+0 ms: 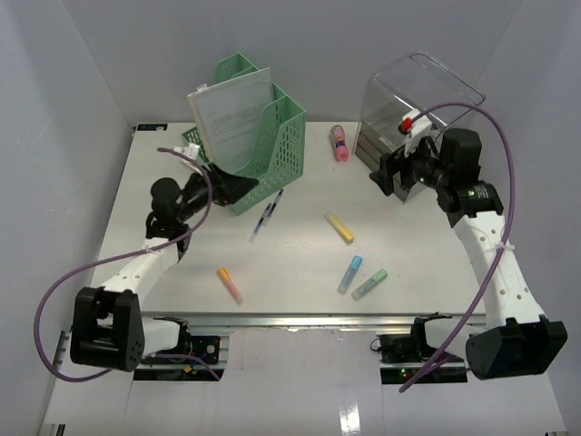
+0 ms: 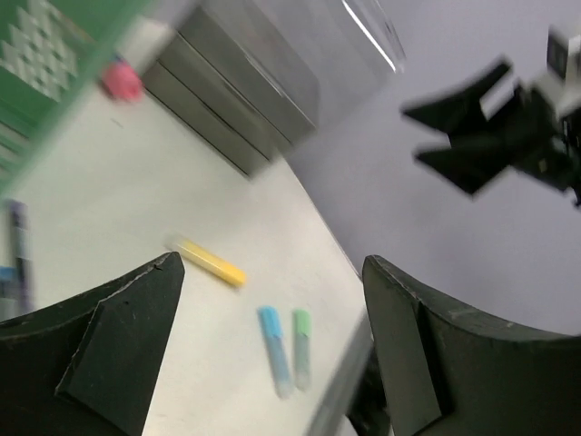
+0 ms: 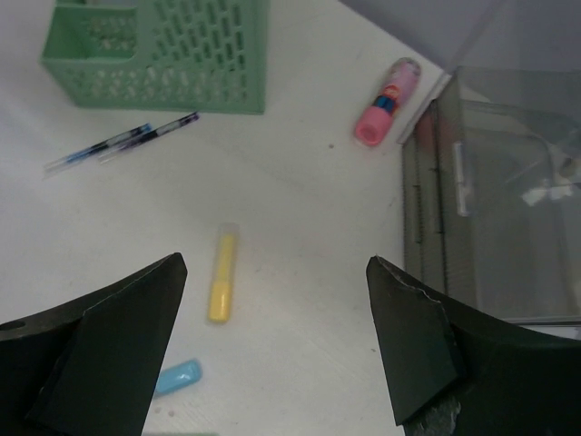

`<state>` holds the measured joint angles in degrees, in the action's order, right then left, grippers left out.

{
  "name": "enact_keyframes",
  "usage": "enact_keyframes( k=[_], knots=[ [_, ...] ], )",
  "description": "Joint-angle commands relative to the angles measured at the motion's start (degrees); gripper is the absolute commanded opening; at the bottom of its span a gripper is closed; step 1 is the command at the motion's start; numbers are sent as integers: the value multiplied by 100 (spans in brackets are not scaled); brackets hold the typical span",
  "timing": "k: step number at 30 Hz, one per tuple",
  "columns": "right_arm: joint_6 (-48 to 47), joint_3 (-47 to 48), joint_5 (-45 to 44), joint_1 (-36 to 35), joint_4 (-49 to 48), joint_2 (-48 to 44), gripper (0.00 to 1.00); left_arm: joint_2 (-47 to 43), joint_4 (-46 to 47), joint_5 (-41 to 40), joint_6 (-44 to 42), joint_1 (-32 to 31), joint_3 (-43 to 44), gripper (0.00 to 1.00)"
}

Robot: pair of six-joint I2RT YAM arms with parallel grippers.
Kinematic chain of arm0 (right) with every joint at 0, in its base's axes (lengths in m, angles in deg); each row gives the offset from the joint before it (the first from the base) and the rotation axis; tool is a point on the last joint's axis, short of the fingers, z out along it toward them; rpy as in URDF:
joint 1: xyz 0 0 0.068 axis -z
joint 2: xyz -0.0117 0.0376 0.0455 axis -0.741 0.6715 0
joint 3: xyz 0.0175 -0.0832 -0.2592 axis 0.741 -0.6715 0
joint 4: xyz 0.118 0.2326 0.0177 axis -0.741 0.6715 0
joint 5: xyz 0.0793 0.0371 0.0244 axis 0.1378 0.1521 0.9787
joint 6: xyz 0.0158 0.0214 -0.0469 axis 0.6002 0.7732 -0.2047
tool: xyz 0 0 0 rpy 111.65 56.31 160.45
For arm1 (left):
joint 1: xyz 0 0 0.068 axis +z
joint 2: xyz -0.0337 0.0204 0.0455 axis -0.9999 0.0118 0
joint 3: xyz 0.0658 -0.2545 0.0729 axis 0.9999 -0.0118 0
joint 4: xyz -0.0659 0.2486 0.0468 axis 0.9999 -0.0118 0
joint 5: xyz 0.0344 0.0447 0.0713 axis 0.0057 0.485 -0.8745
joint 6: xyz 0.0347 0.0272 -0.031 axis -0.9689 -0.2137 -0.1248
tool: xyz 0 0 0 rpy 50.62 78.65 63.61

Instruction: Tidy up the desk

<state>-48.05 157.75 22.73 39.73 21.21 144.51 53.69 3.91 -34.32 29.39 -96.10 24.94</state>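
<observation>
The white desk [image 1: 300, 263] holds scattered items: a yellow highlighter [image 1: 339, 227], an orange one [image 1: 230, 284], a blue one [image 1: 350, 272], a green one [image 1: 369, 284], two pens [image 1: 266, 216] and a pink glue stick [image 1: 339, 143]. My left gripper [image 1: 238, 186] is open and empty, close to the front of the green file holder [image 1: 263, 136]. My right gripper [image 1: 386, 177] is open and empty above the desk, beside the clear drawer box [image 1: 408, 109]. The right wrist view shows the yellow highlighter [image 3: 221, 289] below the open jaws.
The file holder stands at the back left with papers [image 1: 231, 113] in it. The drawer box stands at the back right, also in the right wrist view [image 3: 490, 218]. A metal rail [image 1: 309, 320] runs along the front edge. White walls enclose the desk.
</observation>
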Motion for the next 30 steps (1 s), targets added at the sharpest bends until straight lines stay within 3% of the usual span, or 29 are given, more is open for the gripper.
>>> enact_keyframes(
  k=[1, 5, 8, 10, 14, 21, 30],
  knots=[
    [637, 1226, -1319, 2, 755, 492, 86, 437, 337, -136, 413, -977, 225, 88],
    [759, 1081, -1069, 49, 524, 205, 81, 1172, 822, -789, 616, -1719, 413, 81],
    [694, 821, 31, 441, 500, -41, 75, 1928, 1297, -1474, 644, -2291, 678, 73],
    [566, 510, 477, 717, 426, -415, 68, 2514, 1403, -1616, 763, -2498, 1316, 66],
    [283, -398, 1058, 1296, 170, -1060, 68, 3834, 1675, -1751, 1305, -2771, 2307, 59],
    [347, -1536, 2278, 2225, -414, -1641, 73, 5605, 1497, -2011, 1961, -3077, 4622, 61],
    [872, -2627, 3691, 3417, -1555, -1999, 75, 7267, 813, -2695, 2024, -3410, 7071, 62]
  ],
)
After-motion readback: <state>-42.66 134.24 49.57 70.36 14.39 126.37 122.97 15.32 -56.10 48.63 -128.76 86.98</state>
